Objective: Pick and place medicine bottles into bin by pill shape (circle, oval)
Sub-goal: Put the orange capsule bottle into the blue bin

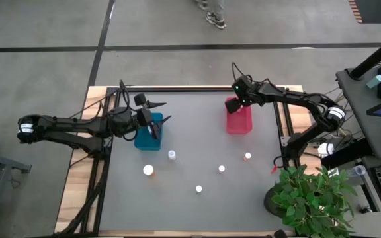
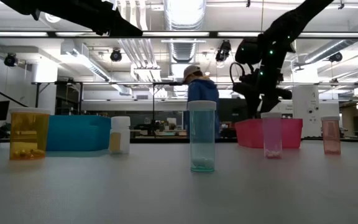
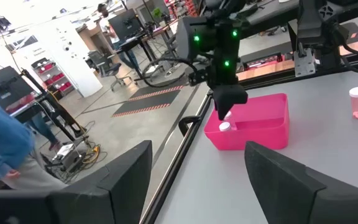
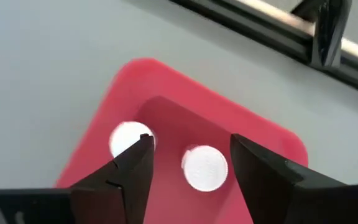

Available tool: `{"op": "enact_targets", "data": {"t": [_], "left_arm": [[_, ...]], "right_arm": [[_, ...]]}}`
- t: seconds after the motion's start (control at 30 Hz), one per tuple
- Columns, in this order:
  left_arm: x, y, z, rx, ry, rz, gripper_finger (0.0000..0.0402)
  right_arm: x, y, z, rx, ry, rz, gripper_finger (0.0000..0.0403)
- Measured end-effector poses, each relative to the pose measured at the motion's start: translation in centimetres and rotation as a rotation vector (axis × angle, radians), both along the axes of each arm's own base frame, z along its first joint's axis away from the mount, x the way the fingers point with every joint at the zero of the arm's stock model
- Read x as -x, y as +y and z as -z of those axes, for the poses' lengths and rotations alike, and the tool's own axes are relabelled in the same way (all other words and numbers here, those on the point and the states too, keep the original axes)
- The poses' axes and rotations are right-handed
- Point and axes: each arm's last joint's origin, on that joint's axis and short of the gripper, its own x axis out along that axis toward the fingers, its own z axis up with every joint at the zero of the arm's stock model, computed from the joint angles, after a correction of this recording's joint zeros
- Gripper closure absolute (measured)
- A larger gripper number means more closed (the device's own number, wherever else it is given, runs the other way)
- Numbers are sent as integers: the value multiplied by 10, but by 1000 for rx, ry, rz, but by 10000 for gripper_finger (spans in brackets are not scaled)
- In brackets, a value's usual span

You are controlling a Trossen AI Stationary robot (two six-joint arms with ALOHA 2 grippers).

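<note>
My right gripper (image 4: pixel 191 158) hangs open over the far end of the pink bin (image 1: pixel 238 119), fingers pointing down. Two white-capped medicine bottles (image 4: pixel 205 167) (image 4: pixel 128 137) stand in that bin below it; one cap shows between the fingers, lower down. My left gripper (image 3: pixel 197 180) is open and empty above the blue bin (image 1: pixel 147 135). Several bottles stand upright on the grey table: one (image 1: pixel 171 155), one (image 1: pixel 149 170), one (image 1: pixel 199 189), one (image 1: pixel 221 169) and one (image 1: pixel 247 157). The low view shows an orange one (image 2: pixel 28 134) and a pale bluish one (image 2: pixel 202 137).
A potted green plant (image 1: pixel 309 198) stands at the table's near right corner. A black rail (image 1: pixel 177 87) runs along the far edge. A person (image 2: pixel 201 93) stands beyond the table. Open grey surface lies between the bins and toward the near edge.
</note>
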Motion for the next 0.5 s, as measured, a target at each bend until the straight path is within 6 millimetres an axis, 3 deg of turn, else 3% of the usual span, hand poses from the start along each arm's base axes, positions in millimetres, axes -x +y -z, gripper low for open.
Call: {"op": "enact_targets", "data": {"t": [0.23,0.5], "left_arm": [[0,0,0,0,-1,-1,164],[0,0,0,10,-6,-1,164]], "right_arm": [[-13,19,-31,52,-76,-70,202],[-13,78,-56,125,-202,-263,202]]}}
